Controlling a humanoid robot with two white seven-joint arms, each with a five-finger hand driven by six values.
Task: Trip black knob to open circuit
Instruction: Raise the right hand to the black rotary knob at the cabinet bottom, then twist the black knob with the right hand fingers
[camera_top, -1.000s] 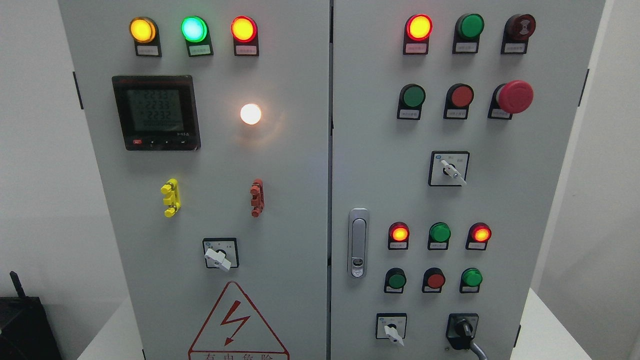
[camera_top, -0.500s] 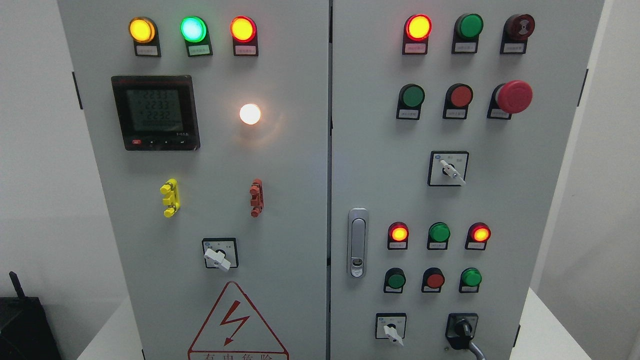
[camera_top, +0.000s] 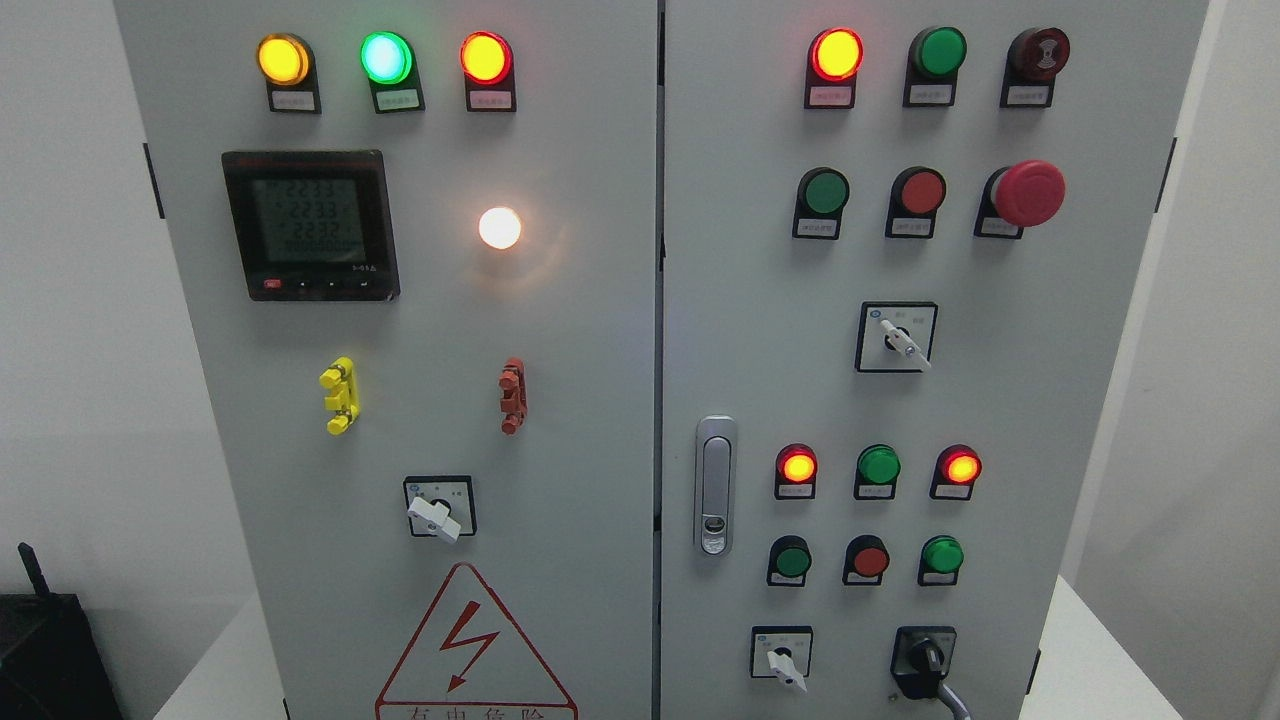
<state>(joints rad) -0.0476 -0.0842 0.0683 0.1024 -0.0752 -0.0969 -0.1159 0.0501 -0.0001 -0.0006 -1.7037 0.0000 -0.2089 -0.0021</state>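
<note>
Black knob (camera_top: 928, 660) sits at 5 o'clock on the right cabinet door (camera_top: 1050, 400), untouched, likely a stiff, click-detent rotary best pinched across its raised grip bar; neither hand in view, so fingers' state can't be told.

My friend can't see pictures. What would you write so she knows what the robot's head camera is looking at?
A grey metal electrical cabinet with two closed doors fills the view, and no robot hand shows. The black rotary knob sits at the right door's bottom right, untouched. Above it are lit red lamps, green and red buttons and a big red mushroom stop button; the left door has a black digital meter.
</note>
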